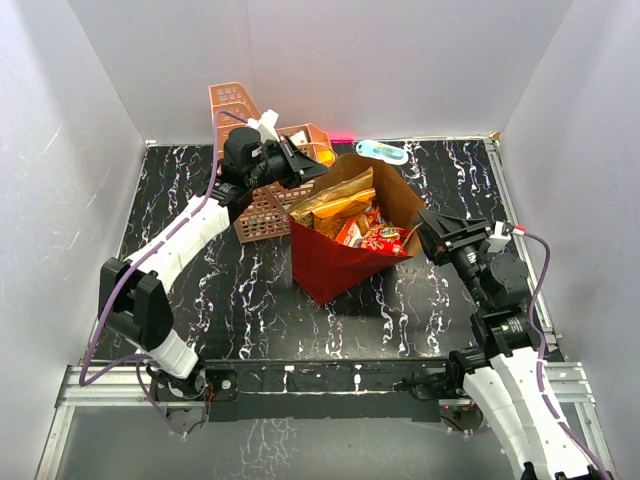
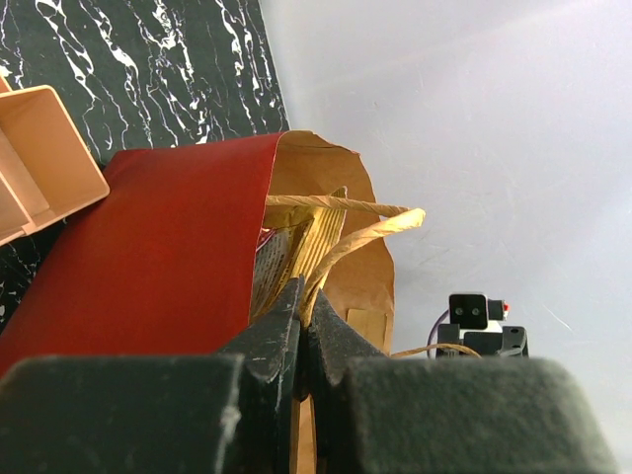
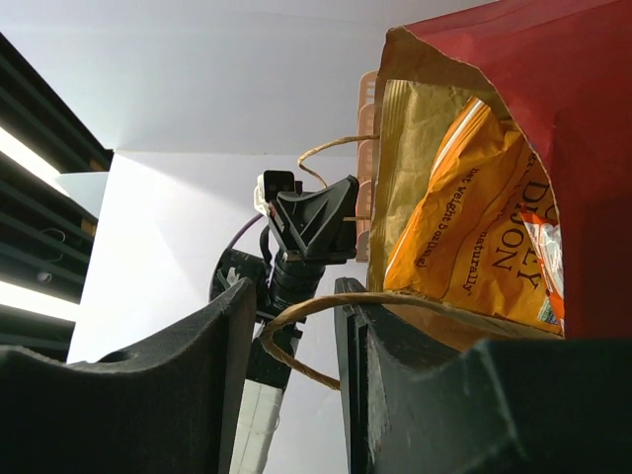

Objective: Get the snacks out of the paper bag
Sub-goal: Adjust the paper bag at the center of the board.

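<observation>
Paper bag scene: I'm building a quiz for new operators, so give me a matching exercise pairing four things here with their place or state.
1. left pincer
2. right pincer
3. orange chip bag
4. bottle

A. inside the paper bag
B. at the table's far edge
C. shut on a twine handle
D. open around the other handle

Pairs: 1-C, 2-D, 3-A, 4-B

Plain pale walls (image 1: 330,60) rise behind the left gripper (image 1: 312,172) and to the outer side of the right gripper (image 1: 422,228). Below both lies a black tabletop (image 1: 240,300) streaked with white marble veins. A small red light (image 1: 343,137) glows at the back wall's foot, beyond the left gripper.
</observation>
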You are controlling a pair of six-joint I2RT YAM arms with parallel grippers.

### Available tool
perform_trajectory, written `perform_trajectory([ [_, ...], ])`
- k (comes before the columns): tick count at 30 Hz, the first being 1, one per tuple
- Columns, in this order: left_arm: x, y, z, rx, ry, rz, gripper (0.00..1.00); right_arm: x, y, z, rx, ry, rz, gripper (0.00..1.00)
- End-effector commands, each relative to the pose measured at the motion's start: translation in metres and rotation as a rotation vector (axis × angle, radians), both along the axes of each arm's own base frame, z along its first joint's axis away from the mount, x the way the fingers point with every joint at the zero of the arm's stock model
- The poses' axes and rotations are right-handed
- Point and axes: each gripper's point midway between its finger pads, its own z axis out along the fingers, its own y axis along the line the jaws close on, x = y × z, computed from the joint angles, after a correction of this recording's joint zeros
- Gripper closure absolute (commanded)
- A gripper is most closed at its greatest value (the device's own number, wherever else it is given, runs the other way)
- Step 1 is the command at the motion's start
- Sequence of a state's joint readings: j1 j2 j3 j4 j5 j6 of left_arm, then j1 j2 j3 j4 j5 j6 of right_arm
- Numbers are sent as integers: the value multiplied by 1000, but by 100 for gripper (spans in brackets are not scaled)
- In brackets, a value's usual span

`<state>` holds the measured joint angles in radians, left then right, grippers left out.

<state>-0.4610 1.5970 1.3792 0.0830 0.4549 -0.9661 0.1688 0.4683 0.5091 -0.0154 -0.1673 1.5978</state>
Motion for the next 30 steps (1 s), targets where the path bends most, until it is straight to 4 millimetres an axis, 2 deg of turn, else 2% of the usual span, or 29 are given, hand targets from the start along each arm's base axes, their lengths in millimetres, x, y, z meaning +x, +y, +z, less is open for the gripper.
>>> perform_trajectory([
  [1, -16, 2, 54, -87, -122, -29, 100, 2, -2, 27, -2, -104, -15, 60],
  [4, -17, 1, 54, -95, -118, -36, 100, 7, 1, 26, -1, -110, -1, 54],
  [6, -17, 1, 53, -96, -119, -35, 100, 10, 4, 29, -1, -123, 12, 55],
  [12, -17, 0, 55, -101, -117, -40, 100, 17, 5, 47, -18, -167, 10, 71],
  [17, -18, 1, 59, -108, -122, -37, 100, 17, 4, 83, -44, -268, -10, 92],
  [21, -21, 3, 61, -108, -124, -28, 99, 12, -14, 110, -134, -321, -127, 93],
  [25, -22, 6, 64, -99, -125, -24, 87, 4, -32, 127, -252, -358, -241, 93],
  [30, -25, 13, 61, -50, -126, 4, 56, 3, -53, 133, -411, -310, -361, 93],
])
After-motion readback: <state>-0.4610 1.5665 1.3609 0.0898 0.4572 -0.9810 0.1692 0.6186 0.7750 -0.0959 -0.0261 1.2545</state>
